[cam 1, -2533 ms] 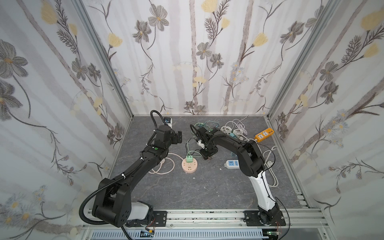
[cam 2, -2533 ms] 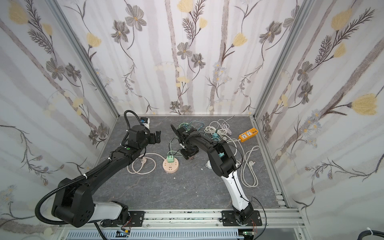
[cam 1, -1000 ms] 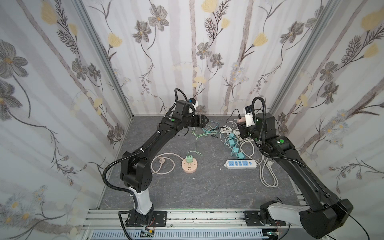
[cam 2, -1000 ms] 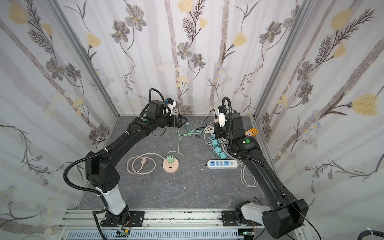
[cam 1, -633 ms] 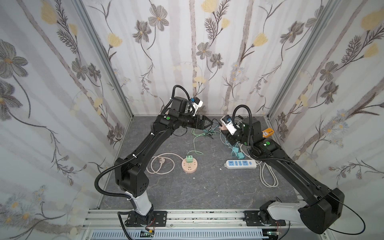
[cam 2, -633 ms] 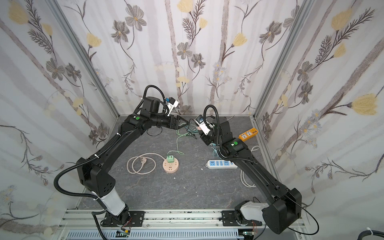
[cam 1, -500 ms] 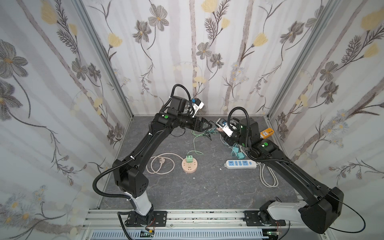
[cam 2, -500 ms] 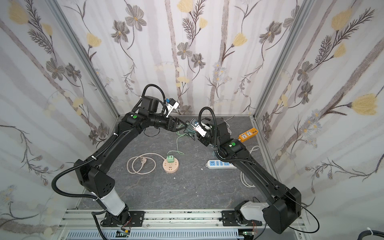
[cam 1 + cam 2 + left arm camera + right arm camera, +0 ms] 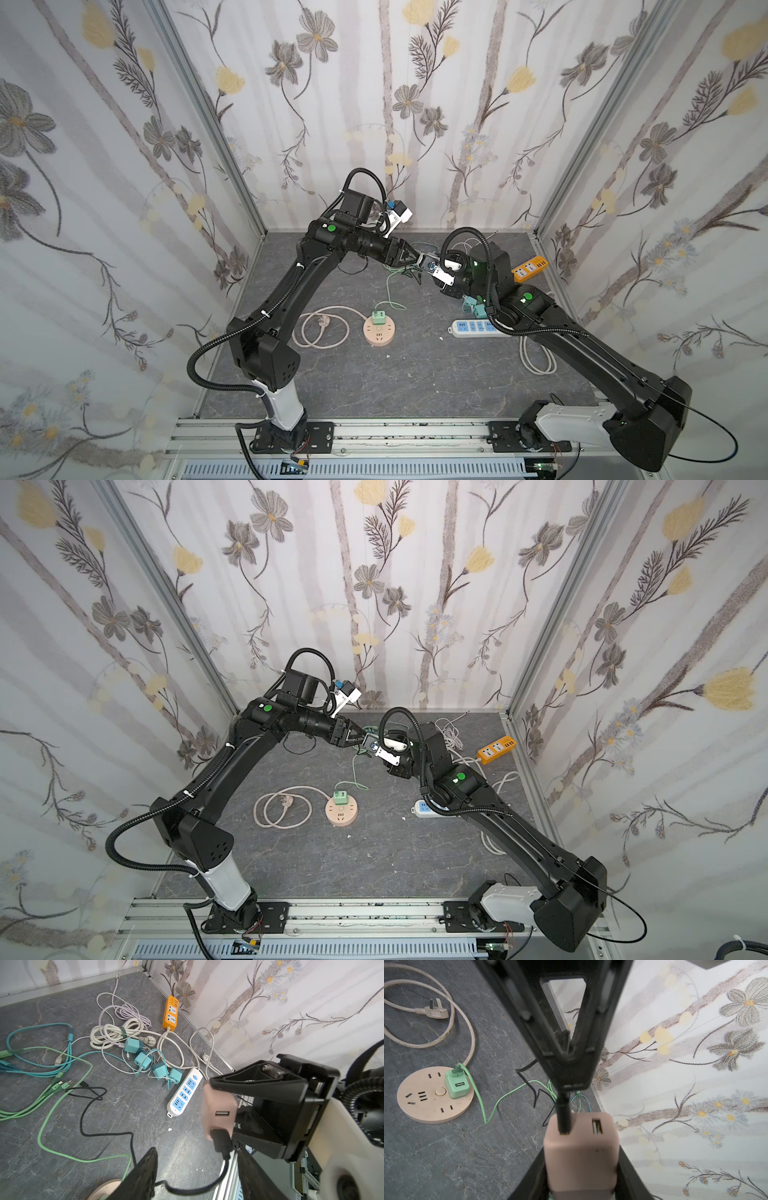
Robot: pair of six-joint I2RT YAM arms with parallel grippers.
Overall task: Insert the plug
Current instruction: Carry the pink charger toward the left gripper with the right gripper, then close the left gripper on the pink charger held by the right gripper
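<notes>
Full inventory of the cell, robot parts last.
pink charger: 1, pink, in right gripper
black cable: 1, black, plugged into pink charger
round socket: 1, beige, mid floor
green charger: 1, green, on round socket
white strip: 1, white-blue, floor right
orange strip: 1, orange, far right
teal chargers: 4, teal, beside white strip
loose cables: several, white, teal, green, back
left gripper: 1, black, open around black cable
right gripper: 1, black, shut on pink charger

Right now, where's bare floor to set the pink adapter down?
Free: the mat between the round socket and the white power strip, and the band from them to the front rail. Crowded: back right, cables, teal chargers, orange strip.
</notes>
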